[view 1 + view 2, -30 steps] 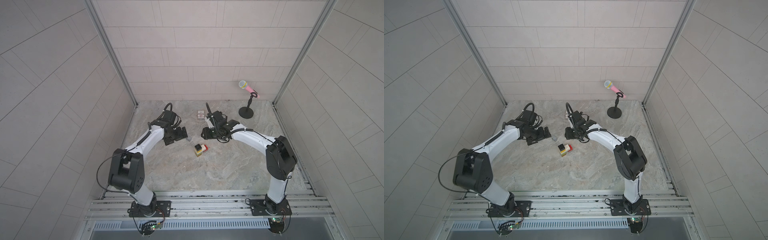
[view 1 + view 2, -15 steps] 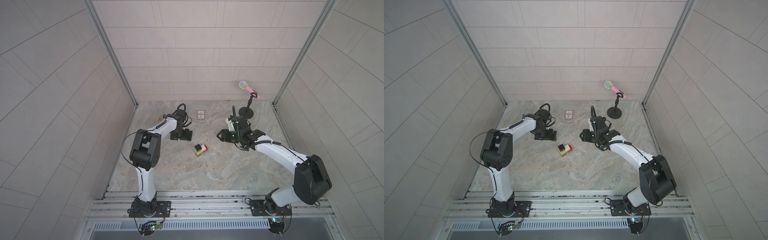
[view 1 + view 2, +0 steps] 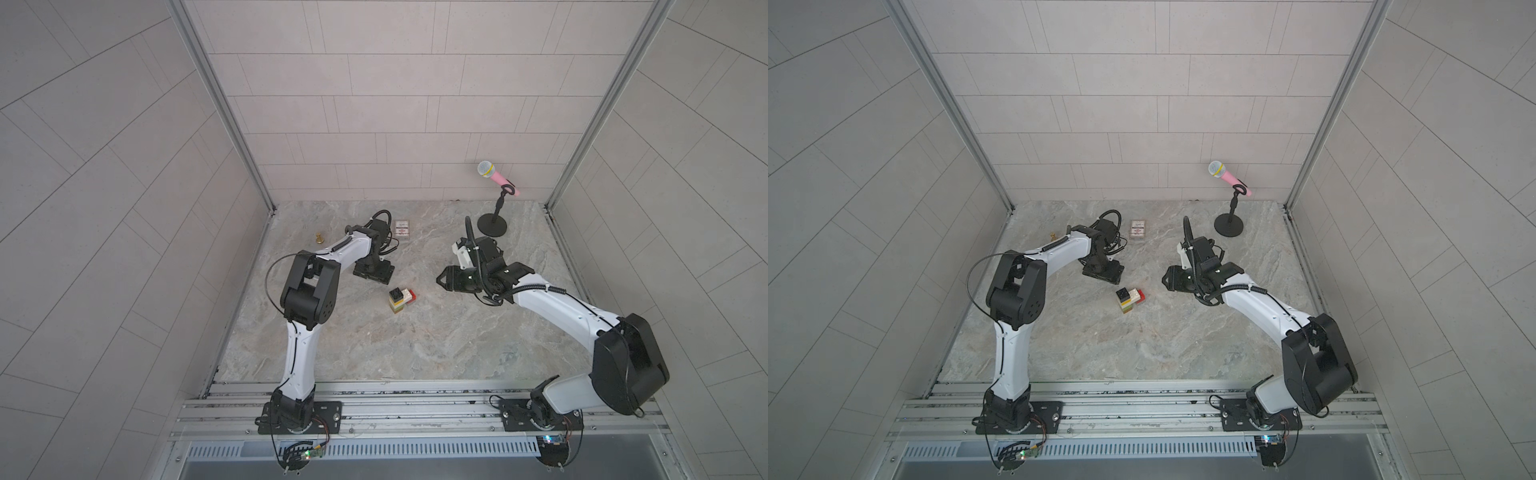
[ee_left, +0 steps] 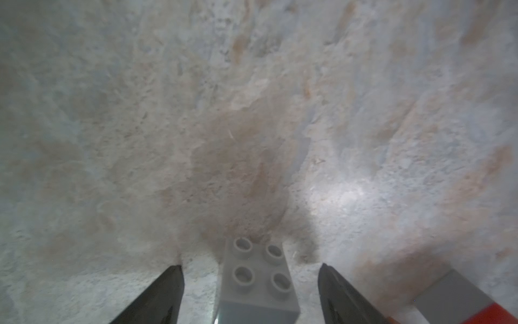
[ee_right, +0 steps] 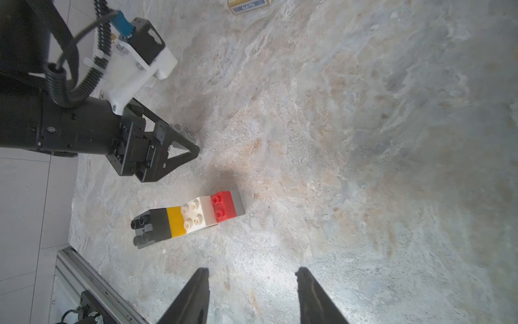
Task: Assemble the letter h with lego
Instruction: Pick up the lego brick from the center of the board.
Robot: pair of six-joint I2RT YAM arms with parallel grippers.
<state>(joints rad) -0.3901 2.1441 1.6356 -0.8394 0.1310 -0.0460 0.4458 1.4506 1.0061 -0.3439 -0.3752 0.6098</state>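
The letter h (image 3: 400, 299) (image 3: 1128, 300) stands mid-table, a black-topped column over yellow, white, green and brown bricks, with a red leg to one side. The right wrist view shows the letter h (image 5: 193, 214) from the side. A loose grey lego brick (image 4: 258, 280) sits studs-up on the table between the fingers of my left gripper (image 4: 250, 266) (image 3: 374, 272), which is open with a gap on each side. In both top views the gripper hides that brick. My right gripper (image 5: 252, 270) (image 3: 446, 280) hangs open and empty to the right of the figure.
A small printed card box (image 3: 402, 229) lies at the back behind my left arm. A brass pawn (image 3: 319, 238) stands far left. A pink microphone on a black stand (image 3: 492, 226) occupies the back right corner.
My right gripper has pulled back to the right, away from the figure. My left gripper has shifted right, over the grey brick, and its jaws have narrowed a little.
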